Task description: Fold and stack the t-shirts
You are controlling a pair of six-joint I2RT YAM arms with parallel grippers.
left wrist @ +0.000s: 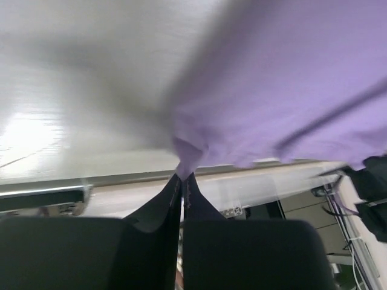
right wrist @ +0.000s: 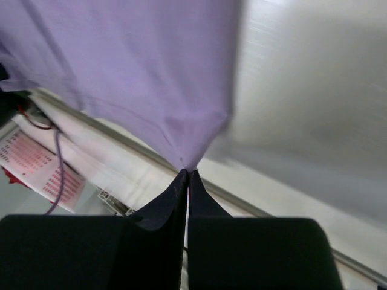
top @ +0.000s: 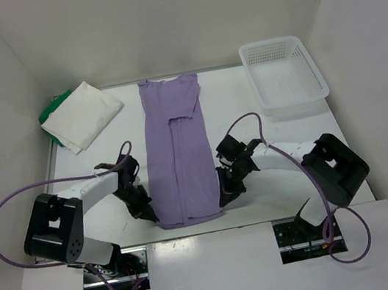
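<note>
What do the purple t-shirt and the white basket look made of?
The purple t-shirt: soft matte knit cloth, perhaps cotton; it lies limp, with a stitched hem. The mesh basket: rigid white plastic by its look, with moulded lattice walls and a smooth rim.

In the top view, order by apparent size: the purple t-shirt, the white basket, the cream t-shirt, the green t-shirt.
1. purple t-shirt
2. white mesh basket
3. cream t-shirt, close to the basket
4. green t-shirt: only an edge shows under the cream one

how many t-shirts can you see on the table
3: the lavender shirt lies lengthwise down the middle; the cream-white shirt is folded at the far left corner; the green shirt sits under it, with only an edge showing. No others are visible.
</note>
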